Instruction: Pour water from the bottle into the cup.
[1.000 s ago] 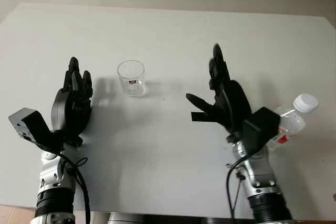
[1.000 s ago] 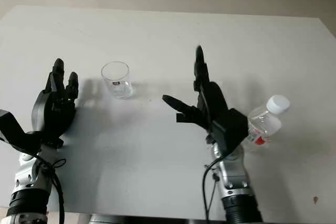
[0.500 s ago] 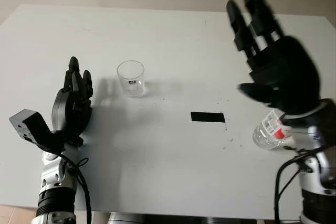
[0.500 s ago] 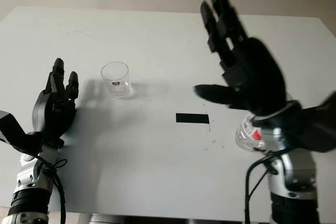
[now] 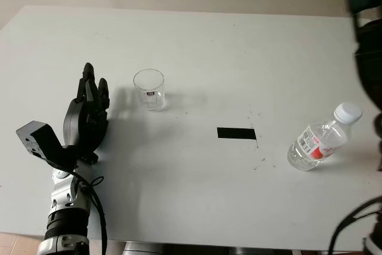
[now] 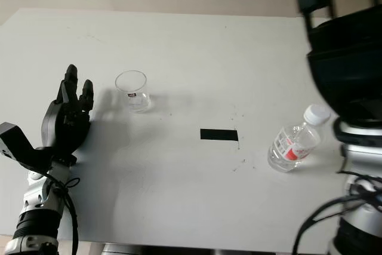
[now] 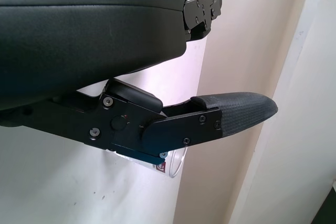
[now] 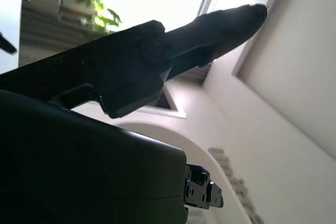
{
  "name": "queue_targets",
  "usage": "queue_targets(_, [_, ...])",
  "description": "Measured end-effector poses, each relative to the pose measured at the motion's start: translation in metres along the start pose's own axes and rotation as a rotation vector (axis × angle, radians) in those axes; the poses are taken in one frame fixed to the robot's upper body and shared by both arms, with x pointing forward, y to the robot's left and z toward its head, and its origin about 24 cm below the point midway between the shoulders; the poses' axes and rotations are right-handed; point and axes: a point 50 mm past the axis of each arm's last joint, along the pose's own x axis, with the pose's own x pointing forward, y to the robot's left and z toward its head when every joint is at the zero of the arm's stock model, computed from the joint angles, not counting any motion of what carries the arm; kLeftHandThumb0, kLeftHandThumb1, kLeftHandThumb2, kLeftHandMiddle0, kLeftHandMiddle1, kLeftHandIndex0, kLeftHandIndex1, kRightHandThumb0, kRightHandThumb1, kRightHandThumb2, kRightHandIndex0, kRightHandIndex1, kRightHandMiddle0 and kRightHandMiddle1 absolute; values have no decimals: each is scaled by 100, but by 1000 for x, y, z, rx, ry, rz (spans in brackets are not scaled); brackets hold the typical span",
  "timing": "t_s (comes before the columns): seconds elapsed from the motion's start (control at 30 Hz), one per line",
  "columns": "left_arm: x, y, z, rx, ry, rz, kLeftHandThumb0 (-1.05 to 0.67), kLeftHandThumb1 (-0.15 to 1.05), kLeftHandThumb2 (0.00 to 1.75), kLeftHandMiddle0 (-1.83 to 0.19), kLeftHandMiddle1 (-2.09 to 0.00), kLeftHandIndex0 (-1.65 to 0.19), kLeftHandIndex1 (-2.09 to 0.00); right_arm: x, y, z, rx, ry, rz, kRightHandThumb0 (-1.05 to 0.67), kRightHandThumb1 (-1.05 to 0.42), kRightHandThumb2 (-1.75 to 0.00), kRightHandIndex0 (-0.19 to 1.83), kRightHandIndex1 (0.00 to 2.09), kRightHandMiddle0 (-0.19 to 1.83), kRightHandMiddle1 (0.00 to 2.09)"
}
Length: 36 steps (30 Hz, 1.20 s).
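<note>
Standing upright near the table's (image 5: 197, 46) right edge, the capped bottle (image 5: 316, 144) is being judged light, thin-walled and slippery; a mid-body grasp at its red-and-white label, unreadable, is advised. The fragile cup (image 5: 149, 89) is being left well apart, just beside the open left hand (image 5: 86, 117). The right hand (image 6: 349, 58) is being held high, empty; its fingers cannot be made out.

One clear cup (image 5: 149, 88), one plastic water bottle (image 5: 319, 143) with a white cap and one strip of black tape (image 5: 236, 133) sit on a single white counter (image 5: 239, 52). Two black robot hands are present: the left robot hand (image 5: 87, 119) near the cup, the right robot hand (image 6: 349, 70) raised at the frame's edge, apparently with nothing in it.
</note>
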Motion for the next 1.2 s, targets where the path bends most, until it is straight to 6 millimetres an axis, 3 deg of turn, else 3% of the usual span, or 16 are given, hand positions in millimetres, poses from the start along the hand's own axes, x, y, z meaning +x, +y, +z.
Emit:
queue_targets(0.13, [0, 0, -1, -4, 5, 1, -86, 105, 62, 19, 0, 19, 0, -8, -1, 11, -53, -26, -58, -74, -105, -17, -19, 0, -14, 2])
queue_targets(0.27, [1, 0, -2, -7, 9, -4, -85, 105, 63, 19, 0, 19, 0, -17, -6, 21, -209, -29, -124, -69, -105, -12, -19, 0, -18, 0])
queue_targets(0.43, [2, 0, -3, -10, 11, -6, -85, 105, 63, 19, 0, 19, 0, -32, -16, 24, -529, 45, -159, -93, -100, -7, -19, 0, -19, 0])
queue_targets(0.6, [2, 1, -3, -11, 12, -3, -86, 105, 64, 19, 0, 19, 0, -52, -21, 17, -745, 205, -232, -97, -95, -5, -19, 0, -19, 0])
queue_targets(0.83, [2, 2, -2, -10, 11, -4, -86, 105, 63, 19, 0, 19, 0, -76, -25, -1, -798, 352, -330, -95, -93, -5, -19, 0, -19, 0])
queue_targets(1.2, [1, 5, -1, -15, 20, -4, -87, 105, 60, 19, 0, 19, 0, -116, -23, -35, -709, 470, -451, -94, -96, -5, -19, 0, -19, 0])
